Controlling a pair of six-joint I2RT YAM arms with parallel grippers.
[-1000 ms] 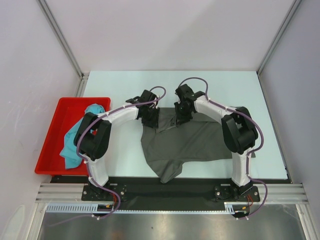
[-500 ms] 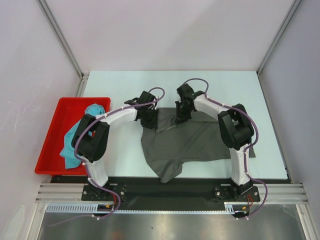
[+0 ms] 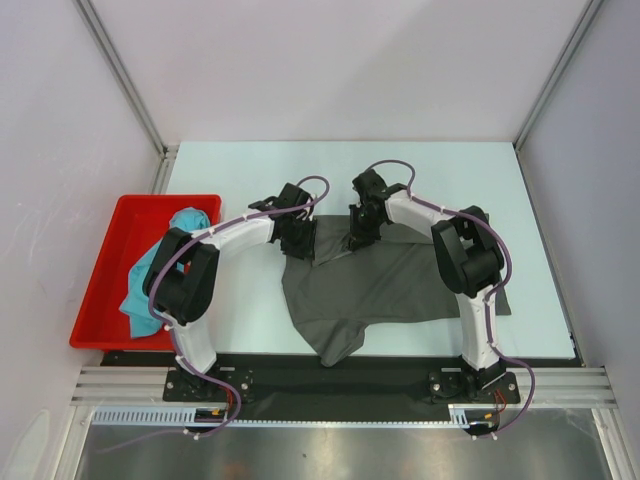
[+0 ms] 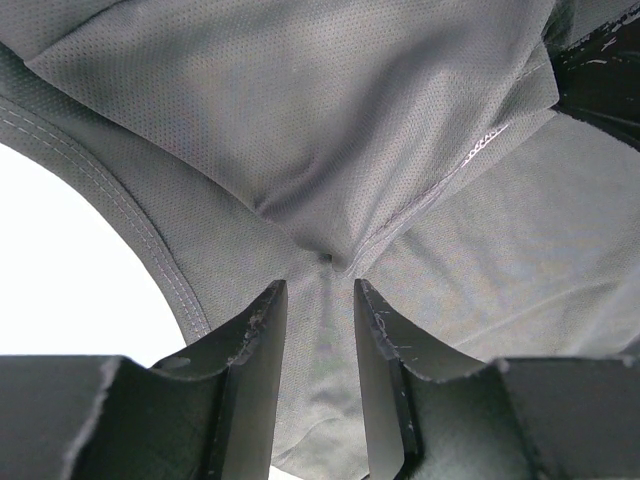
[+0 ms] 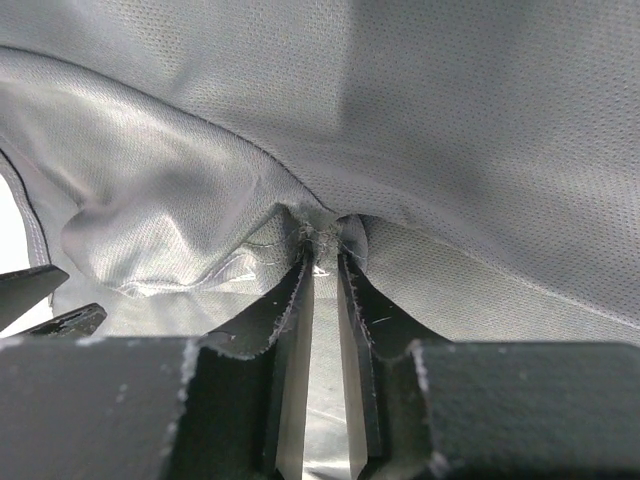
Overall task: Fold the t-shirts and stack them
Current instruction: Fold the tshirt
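Note:
The dark grey t-shirt [image 3: 390,285] lies crumpled across the middle of the table, its far edge bunched up under both grippers. My left gripper [image 3: 300,240] is part open over the far left part. In the left wrist view, cloth [image 4: 330,150] shows through the gap between the jaws of the left gripper [image 4: 320,285], and creases run to a point at the tips. My right gripper [image 3: 358,238] pinches the far edge a little to the right. Its narrow jaws [image 5: 322,255] nip a gathered fold [image 5: 180,230]. The teal t-shirt [image 3: 150,280] lies heaped in the red tray.
The red tray [image 3: 95,340] stands at the table's left edge, beside the left arm. Grey walls and metal posts close in the back and sides. A black rail with both arm bases runs along the near edge.
The right arm's elbow has swung slightly left and back, and its gripper has edged toward the far side. The left arm and the grey shirt have barely moved.

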